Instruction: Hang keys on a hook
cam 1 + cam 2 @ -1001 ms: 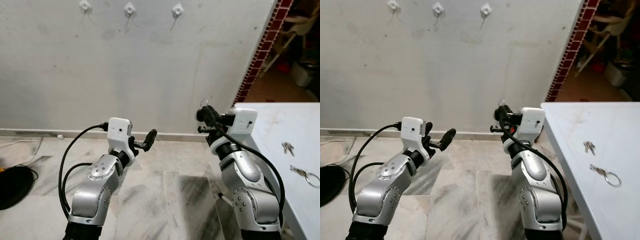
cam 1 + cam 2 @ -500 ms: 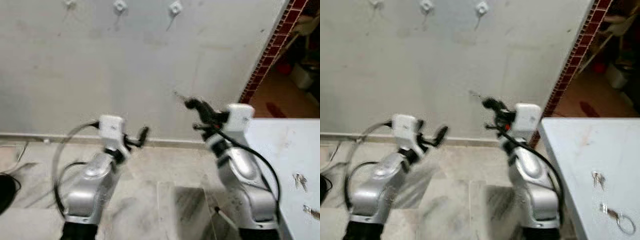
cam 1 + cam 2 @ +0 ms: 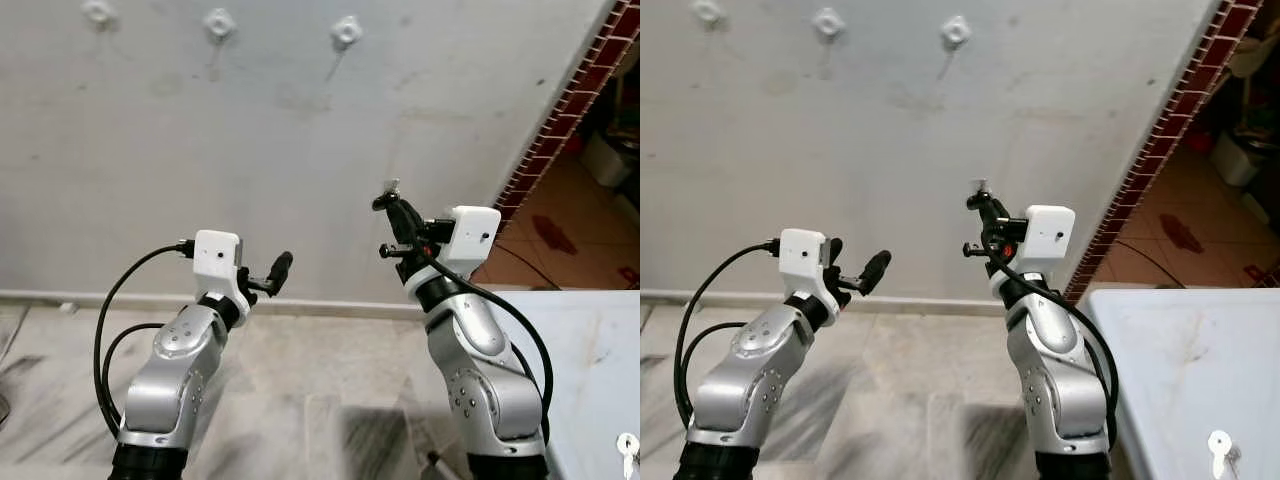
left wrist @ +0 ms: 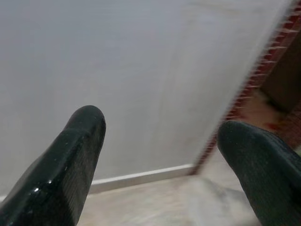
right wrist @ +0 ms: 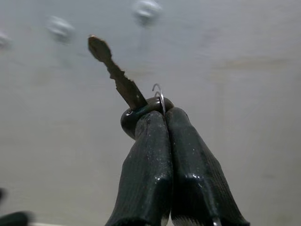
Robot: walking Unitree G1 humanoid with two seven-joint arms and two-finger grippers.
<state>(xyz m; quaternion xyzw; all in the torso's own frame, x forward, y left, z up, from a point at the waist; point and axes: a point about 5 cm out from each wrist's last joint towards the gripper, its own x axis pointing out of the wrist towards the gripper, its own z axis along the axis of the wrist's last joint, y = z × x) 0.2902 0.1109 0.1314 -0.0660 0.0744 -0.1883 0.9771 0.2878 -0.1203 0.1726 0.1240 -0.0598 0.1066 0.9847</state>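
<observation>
A grey, stained plaster wall (image 3: 300, 130) fills most of the head views, with three small white wall hooks (image 3: 346, 30) in a row high up on it. Below, a pale marble floor (image 3: 320, 370) meets the wall at a skirting line.

The right gripper (image 5: 162, 110) is raised in front of the wall, well below the hooks, its two long black fingers (image 5: 146, 160) pressed together. The jaws are clenched on a dark, flat metal key (image 5: 115, 73) with a thin silver wire ring (image 5: 160, 94). The ring is pinched between the fingertips, with the key's head resting against them; the key's toothed blade sticks out upward, tilted, and only the top of the ring shows just beside it.

The left gripper (image 4: 160, 155) is held forward at a lower height, its jaws released and wide apart, with nothing between them.

At the lower right corner, a white worktop (image 3: 1170, 340) carries another small silver key (image 3: 1218, 447) near its edge. A red brick pillar edge (image 3: 560, 110) runs diagonally beside it.

The held key looks light, stiff and smooth, so it could twist or slip in a loose pinch. Gripping the ring seems awkward, since that leaves it mostly covered. The ring is thin and narrow, so passing it over a hook probably needs careful alignment.
</observation>
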